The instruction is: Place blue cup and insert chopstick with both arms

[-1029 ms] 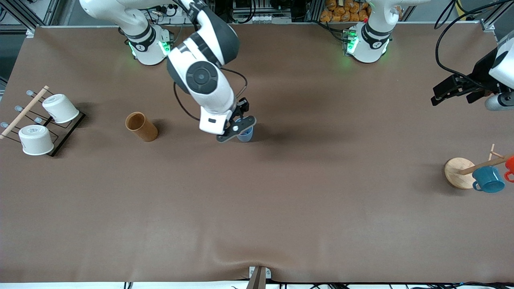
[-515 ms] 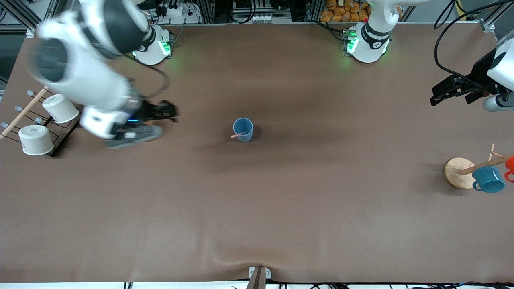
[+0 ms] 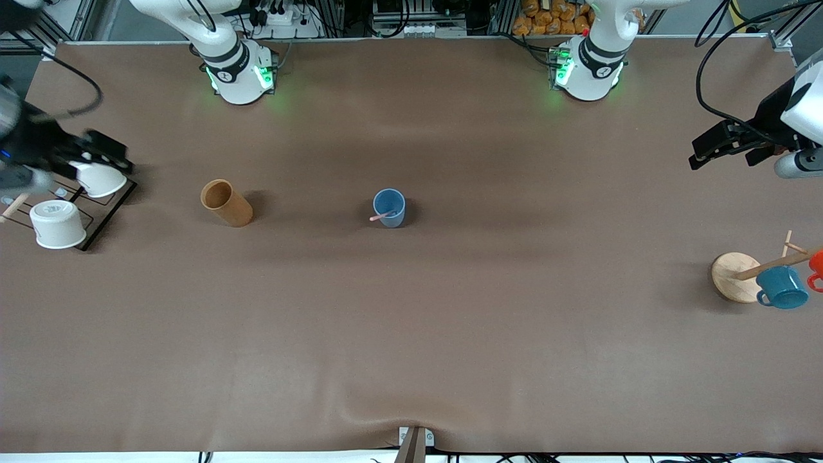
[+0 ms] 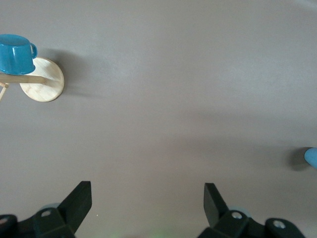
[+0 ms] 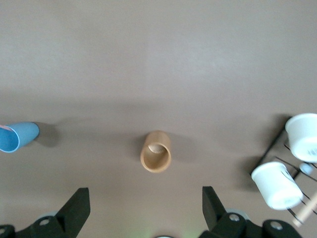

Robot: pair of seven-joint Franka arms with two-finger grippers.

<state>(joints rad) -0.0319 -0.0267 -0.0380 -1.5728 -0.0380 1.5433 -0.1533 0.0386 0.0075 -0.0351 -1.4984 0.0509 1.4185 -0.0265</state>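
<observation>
The blue cup [image 3: 389,207] stands upright in the middle of the table with the pale-pink chopstick [image 3: 383,215] leaning inside it. The cup also shows at the edge of the right wrist view [image 5: 17,137] and of the left wrist view [image 4: 312,157]. My right gripper [image 3: 112,154] is open and empty, up over the cup rack at the right arm's end of the table; its jaws show wide apart in the right wrist view [image 5: 146,206]. My left gripper [image 3: 697,153] is open and empty, waiting over the left arm's end [image 4: 147,203].
A brown cylindrical holder [image 3: 225,202] stands beside the cup toward the right arm's end. Two white cups [image 3: 58,223] sit upside down on a black wire rack [image 3: 106,215]. A teal mug [image 3: 782,287] hangs on a wooden stand [image 3: 733,276] at the left arm's end.
My right gripper has let go at the blue cup and swung away to the rack at the right arm's end. The chopstick now stands in the cup. The left arm has not moved.
</observation>
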